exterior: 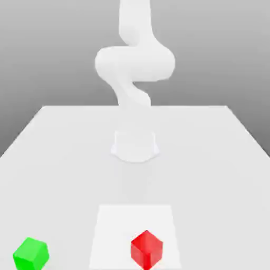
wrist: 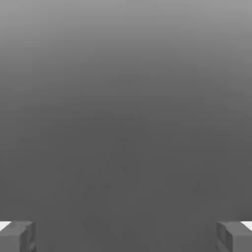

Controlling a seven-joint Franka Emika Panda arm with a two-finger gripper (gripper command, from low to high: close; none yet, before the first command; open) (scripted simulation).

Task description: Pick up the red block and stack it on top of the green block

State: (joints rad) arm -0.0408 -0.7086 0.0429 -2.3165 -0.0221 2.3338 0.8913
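The red block (exterior: 146,249) sits on the white table near the front edge, about at the middle, inside a slightly brighter square patch (exterior: 135,221). The green block (exterior: 31,253) rests at the front of the exterior view's left, roughly four block widths from the red one. In the hand view my gripper (wrist: 126,236) is open: its two grey fingertips (wrist: 17,236) stand far apart with nothing between them, and plain grey background lies beyond. Neither block is touched by anything.
The white arm (exterior: 134,63) rises from its round base (exterior: 135,145) at the middle of the table (exterior: 63,158) and curves upward out of the exterior view. Bare table surface lies between the base and the blocks.
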